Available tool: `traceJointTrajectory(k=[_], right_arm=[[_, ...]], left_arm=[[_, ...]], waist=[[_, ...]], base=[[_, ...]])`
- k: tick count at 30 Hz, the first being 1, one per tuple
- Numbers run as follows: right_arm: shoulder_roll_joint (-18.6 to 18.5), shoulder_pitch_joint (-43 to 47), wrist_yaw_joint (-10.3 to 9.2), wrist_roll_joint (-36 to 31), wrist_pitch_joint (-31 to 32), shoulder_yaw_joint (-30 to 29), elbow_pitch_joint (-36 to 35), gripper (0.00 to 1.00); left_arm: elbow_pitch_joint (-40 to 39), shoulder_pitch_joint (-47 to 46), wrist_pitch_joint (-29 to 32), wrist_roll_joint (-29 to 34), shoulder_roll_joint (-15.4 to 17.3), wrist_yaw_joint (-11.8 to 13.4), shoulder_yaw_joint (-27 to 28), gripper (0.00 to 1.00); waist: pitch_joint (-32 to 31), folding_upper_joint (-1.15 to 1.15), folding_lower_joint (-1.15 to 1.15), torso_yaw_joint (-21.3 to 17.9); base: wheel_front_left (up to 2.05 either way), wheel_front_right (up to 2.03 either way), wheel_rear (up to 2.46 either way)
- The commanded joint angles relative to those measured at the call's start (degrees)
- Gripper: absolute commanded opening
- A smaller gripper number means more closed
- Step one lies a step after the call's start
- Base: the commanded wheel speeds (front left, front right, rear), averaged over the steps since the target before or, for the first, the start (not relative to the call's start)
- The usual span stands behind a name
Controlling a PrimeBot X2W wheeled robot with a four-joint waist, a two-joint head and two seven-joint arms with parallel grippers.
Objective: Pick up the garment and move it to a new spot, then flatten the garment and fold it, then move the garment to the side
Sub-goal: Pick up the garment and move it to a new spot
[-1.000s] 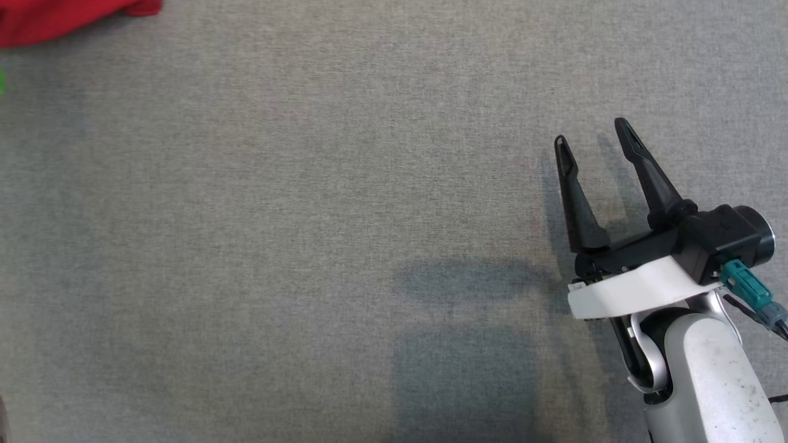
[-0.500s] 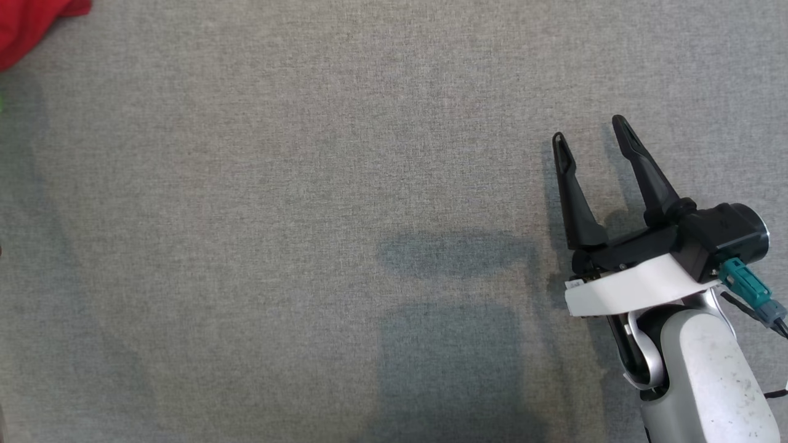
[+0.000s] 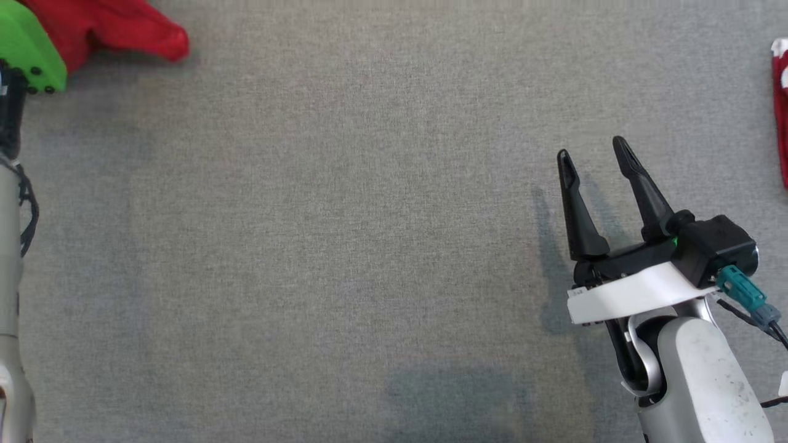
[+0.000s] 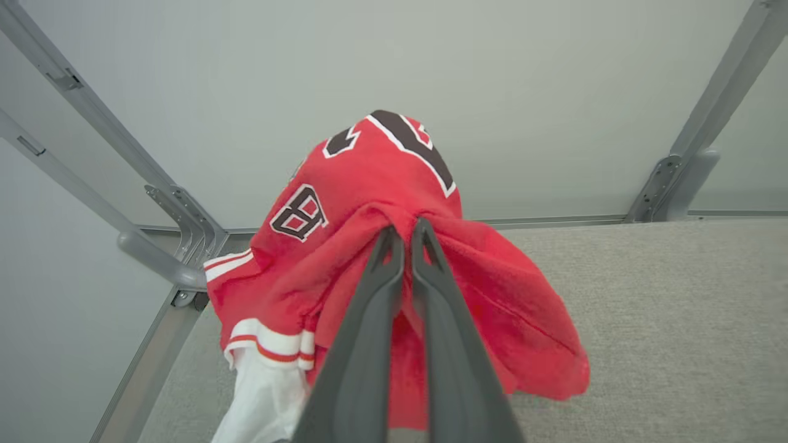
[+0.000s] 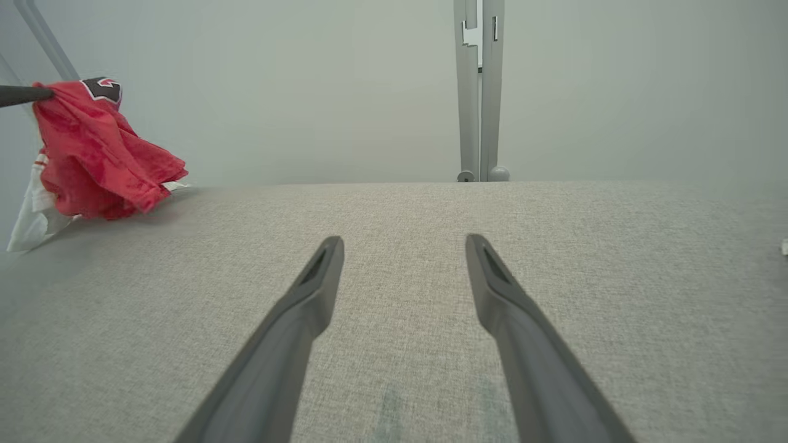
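I view a grey fabric-covered table. At its far left corner, the lower folds of a red jersey rest on the covering. A red-and-white fabric item lies at the right edge.

The left end effector pinches the red garment above the grey table.

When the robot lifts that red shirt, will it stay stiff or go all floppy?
Probably floppy: the red shirt droops in folds from the left end effector pinching it. Likely light, since one small pinch holds much of it up.
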Motion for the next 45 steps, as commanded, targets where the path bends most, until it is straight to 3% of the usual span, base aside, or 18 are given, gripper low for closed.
traceJointTrajectory(k=[1,6,13,17,25,31,33,34,45], right_arm=[[-0.1,0.9,0.0,0.8,-0.7,-0.5,0.6,1.0],[-0.1,2.2,0.0,2.4,-2.0,-1.9,2.6,1.0],[-0.1,3.8,-0.01,4.3,-3.3,-2.7,4.8,1.0],[-0.1,4.3,0.0,4.8,-3.8,-2.6,5.7,1.0],[-0.1,3.7,0.0,5.8,-4.8,-1.6,6.8,1.0],[-0.1,4.3,0.0,6.3,-5.6,-1.0,8.4,1.0],[-0.1,4.5,0.0,6.3,-5.7,-1.0,8.9,1.0],[-0.1,4.7,0.0,6.3,-5.8,-1.1,9.2,1.0],[-0.1,6.2,0.0,4.9,-5.1,-2.5,9.2,1.0]], left_arm=[[-1.7,0.9,0.0,0.6,-0.7,-0.4,-0.7,0.0],[-9.2,2.8,1.0,-0.2,-3.9,-0.7,-3.1,0.0],[-18.8,10.8,1.8,-1.9,-11.9,1.8,-6.7,0.0],[-19.7,17.3,-0.2,-2.6,-16.5,3.1,-10.2,0.0],[-13.3,24.1,-5.2,-6.0,-18.9,5.7,-20.7,0.0],[-9.5,25.3,-8.7,-9.0,-18.8,7.7,-28.9,0.0],[-8.6,25.7,-9.4,-10.1,-18.8,7.7,-30.6,0.44],[-8.3,25.8,-10.4,-10.9,-18.8,7.9,-31.4,1.0],[-9.7,24.5,-19.7,-13.6,-18.6,9.2,-33.4,1.0]], waist=[[-5.5,0.0,0.0,-1.1],[-10.0,0.0,0.0,-2.7],[-13.5,0.0,0.0,-6.3],[-13.5,0.0,0.0,-8.9],[-11.3,0.0,0.0,-15.1],[-11.4,0.0,0.0,-17.0],[-11.9,0.0,0.0,-16.9],[-12.3,0.0,0.0,-16.7],[-17.7,0.0,0.0,-11.9]], base=[[0.0,0.0,0.0],[0.0,0.0,0.0],[0.0,0.0,0.0],[0.0,0.0,0.0],[0.0,0.0,0.0],[0.0,0.0,0.0],[0.0,0.0,0.0],[0.0,0.0,0.0],[0.0,0.0,0.0]])
